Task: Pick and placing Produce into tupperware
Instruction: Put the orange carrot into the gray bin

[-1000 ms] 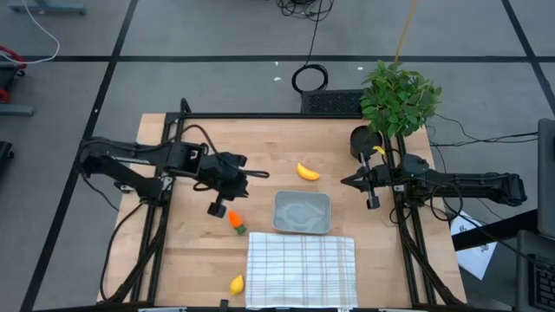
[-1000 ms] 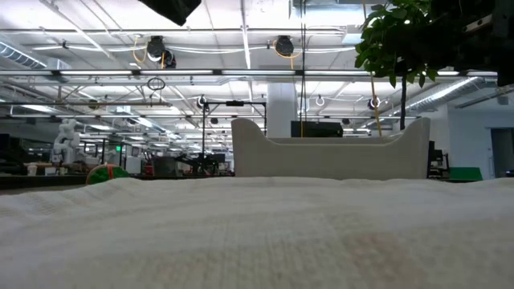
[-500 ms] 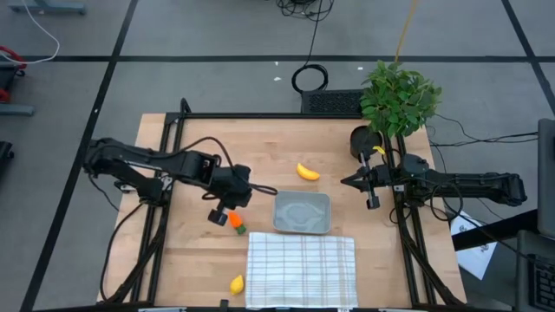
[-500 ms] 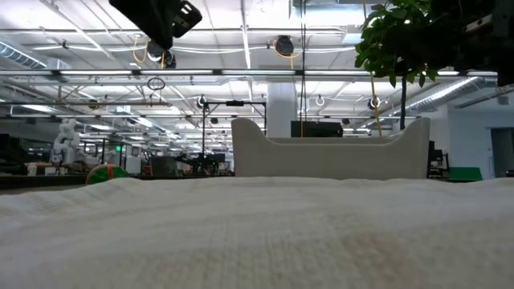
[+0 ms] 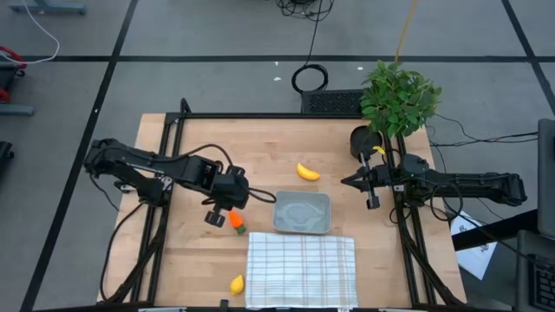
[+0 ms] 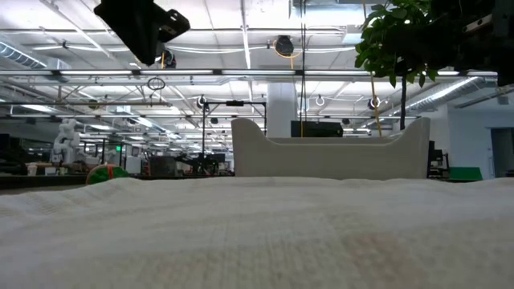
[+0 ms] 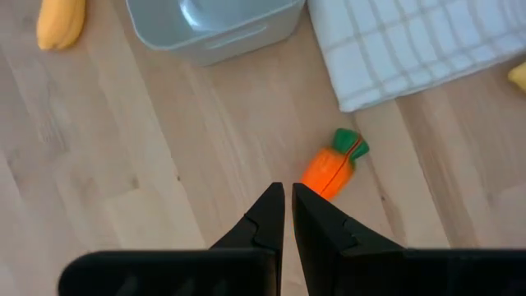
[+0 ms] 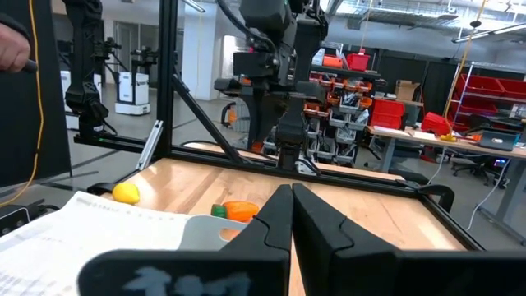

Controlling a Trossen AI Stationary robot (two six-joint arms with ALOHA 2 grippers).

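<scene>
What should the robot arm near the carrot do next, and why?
Probably open the left tool and drop onto the carrot. Its fingers are shut with nothing between them, and the carrot lies on the wood just ahead of the tips, beside the tupperware, which holds no produce yet. The right tool waits at the table's edge.

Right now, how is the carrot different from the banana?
The carrot is orange with a green top; the banana is all yellow. The carrot is stubby; the banana is curved. The carrot lies by the left gripper, the banana farther off, beyond the tub. Both lie on the table, outside the tub.
</scene>
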